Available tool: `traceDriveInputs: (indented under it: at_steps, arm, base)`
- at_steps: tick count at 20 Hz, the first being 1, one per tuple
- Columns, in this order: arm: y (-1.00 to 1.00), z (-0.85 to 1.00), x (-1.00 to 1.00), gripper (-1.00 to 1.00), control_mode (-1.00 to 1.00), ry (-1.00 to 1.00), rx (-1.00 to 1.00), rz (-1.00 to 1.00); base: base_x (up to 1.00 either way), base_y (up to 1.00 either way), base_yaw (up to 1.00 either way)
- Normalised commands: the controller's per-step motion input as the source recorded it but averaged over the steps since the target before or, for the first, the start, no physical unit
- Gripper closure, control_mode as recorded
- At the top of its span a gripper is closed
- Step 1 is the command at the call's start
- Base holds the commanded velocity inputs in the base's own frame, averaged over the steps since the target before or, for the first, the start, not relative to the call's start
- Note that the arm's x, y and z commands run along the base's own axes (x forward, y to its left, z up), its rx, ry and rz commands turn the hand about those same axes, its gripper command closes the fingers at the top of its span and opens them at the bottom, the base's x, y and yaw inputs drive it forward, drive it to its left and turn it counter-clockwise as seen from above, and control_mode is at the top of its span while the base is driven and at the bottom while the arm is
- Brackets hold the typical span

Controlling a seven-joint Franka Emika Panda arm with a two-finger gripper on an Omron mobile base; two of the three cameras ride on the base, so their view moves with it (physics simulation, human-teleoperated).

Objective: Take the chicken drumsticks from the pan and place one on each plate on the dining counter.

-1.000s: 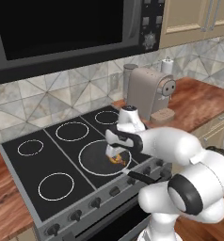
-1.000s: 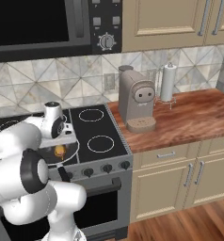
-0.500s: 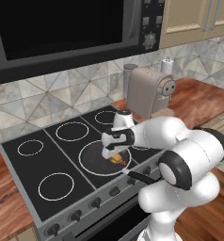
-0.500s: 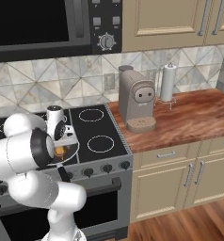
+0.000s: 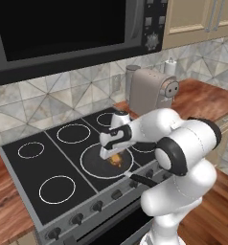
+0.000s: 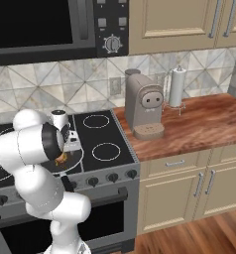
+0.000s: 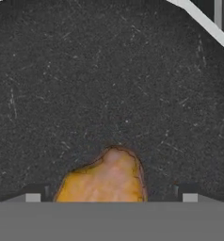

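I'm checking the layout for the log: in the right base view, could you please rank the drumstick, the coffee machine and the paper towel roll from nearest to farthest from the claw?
1. Drumstick: in the pan, just under the open claw.
2. Coffee machine: on the wooden counter, right of the stove.
3. Paper towel roll: beyond the machine, by the wall.

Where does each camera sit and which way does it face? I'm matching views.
Left base view: behind-left, looking down at the stove; arm at lower right.
Right base view: behind-right, stove and coffee machine; arm at lower left.
Hand view: looking down into the pan, drumstick between open fingertips.
Shared: pan, drumstick.
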Motion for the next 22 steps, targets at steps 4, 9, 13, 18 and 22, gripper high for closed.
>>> traceDriveInputs:
  at_steps: [4,9,13,18,22]
  arm:
    - [0.12,-0.15,0.00,-1.00,-1.00,0.00,0.00,-0.02]
    - [0.03,-0.13,-0.12,-1.00,-1.00,0.00,0.00,-0.08]
    - [0.00,-0.09,-0.22,-1.00,-1.00,0.00,0.00,-0.14]
    - [0.00,-0.01,-0.17,-1.00,-1.00,0.00,0.00,-0.16]
    - [0.00,-0.03,-0.06,-1.00,-1.00,0.00,0.00,-0.17]
  base:
    - [0.00,0.00,0.00]
    - [0.00,0.00,0.00]
    - [0.00,0.00,0.00]
    - [0.00,0.00,0.00]
    - [0.00,0.00,0.00]
